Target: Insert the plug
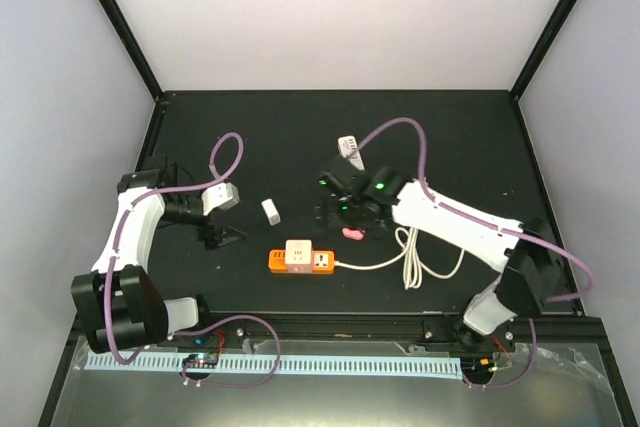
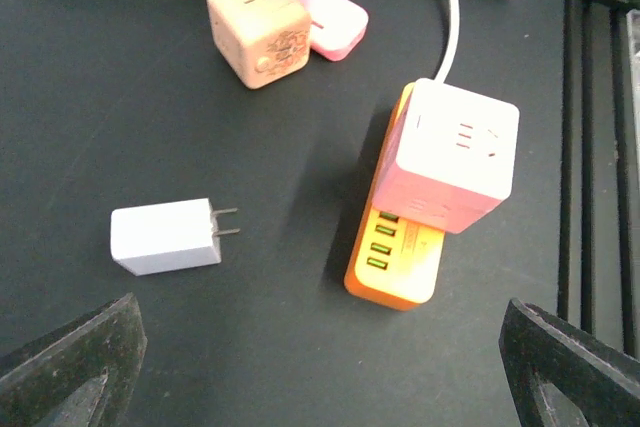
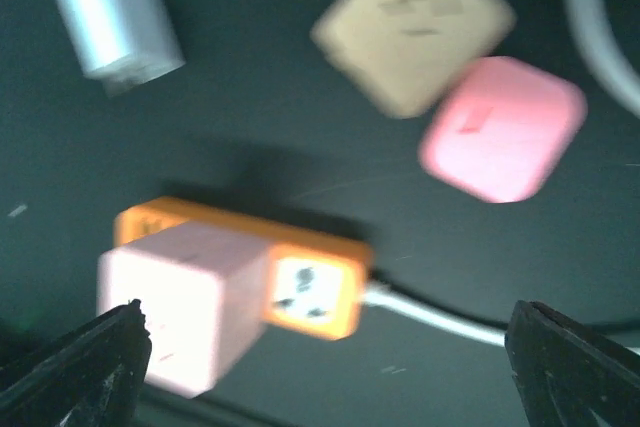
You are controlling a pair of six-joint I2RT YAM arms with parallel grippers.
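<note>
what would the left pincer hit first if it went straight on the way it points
Probably bare tabletop, just short of the USB end of the orange power strip; depth unclear.

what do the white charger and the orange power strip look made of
White charger: likely matte plastic, evenly white with rounded moulded edges; its two prongs look like metal. Orange power strip: probably smooth hard plastic, uniform colour, rounded corners.
</note>
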